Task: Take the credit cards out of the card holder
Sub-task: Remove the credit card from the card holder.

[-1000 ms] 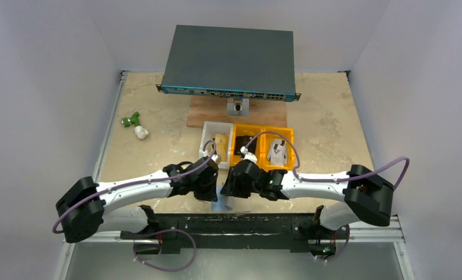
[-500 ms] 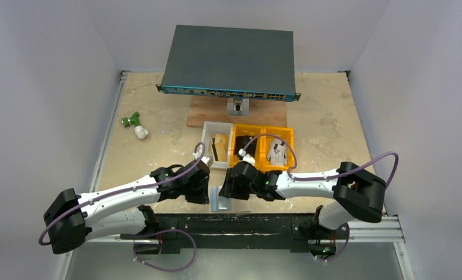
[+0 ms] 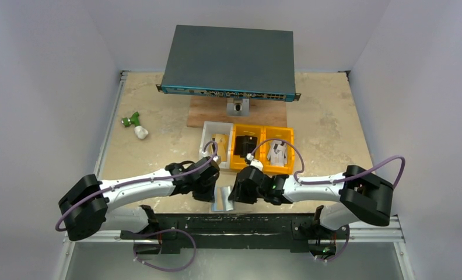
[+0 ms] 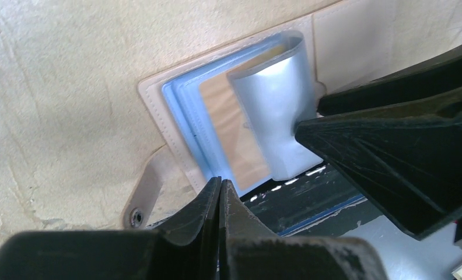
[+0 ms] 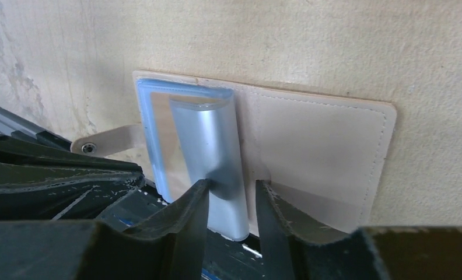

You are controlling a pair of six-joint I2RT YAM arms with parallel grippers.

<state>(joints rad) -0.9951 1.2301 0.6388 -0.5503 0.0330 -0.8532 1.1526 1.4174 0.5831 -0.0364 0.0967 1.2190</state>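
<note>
Tan and pale-blue card holder (image 3: 221, 198) is laid open flat at the near edge of the desk (image 3: 333, 128), between the two arms. A silver card (image 5: 208, 134), bowed up from the blue pocket over a tan card (image 4: 234, 128), is between the still-open fingers of the right pincer (image 5: 231, 185). The left pincer (image 4: 220, 184) is closed with its tips at the holder's near edge; whether anything is pinched cannot be told.
</note>
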